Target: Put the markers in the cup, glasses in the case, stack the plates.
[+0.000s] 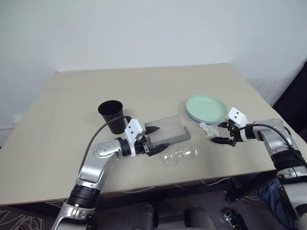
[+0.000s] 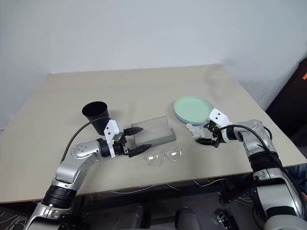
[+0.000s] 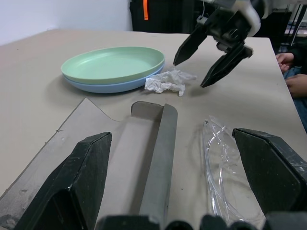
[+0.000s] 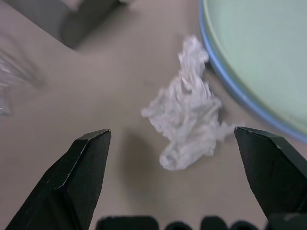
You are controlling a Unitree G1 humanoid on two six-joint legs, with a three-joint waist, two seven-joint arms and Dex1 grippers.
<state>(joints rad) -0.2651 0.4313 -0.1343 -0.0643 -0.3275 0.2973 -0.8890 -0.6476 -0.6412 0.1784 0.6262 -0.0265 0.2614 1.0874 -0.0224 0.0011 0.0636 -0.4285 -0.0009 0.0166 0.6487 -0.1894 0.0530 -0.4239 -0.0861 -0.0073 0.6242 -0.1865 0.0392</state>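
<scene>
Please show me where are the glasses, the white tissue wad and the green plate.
glasses (image 1: 180, 155), left eye view, on the clear frame between the lenses.
tissue wad (image 4: 189, 127), right wrist view, on its crumpled middle.
green plate (image 3: 112, 63), left wrist view, on its inner surface.

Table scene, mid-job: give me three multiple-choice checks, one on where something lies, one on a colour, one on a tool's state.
1. Where do the glasses lie?
A. inside the case
B. on the table in front of the case
C. on the plates

2. Which plate is on top of the stack?
A. mint green
B. light blue
C. white

3. How are the right tool's fingers?
A. shut on the tissue
B. shut on nothing
C. open, with the tissue between them

Answers:
1 B: the glasses rest on the bare table, just beside the grey case.
2 A: the green plate sits on the blue plate.
3 C: the right tool has spread fingers around the tissue wad, not touching it.
</scene>
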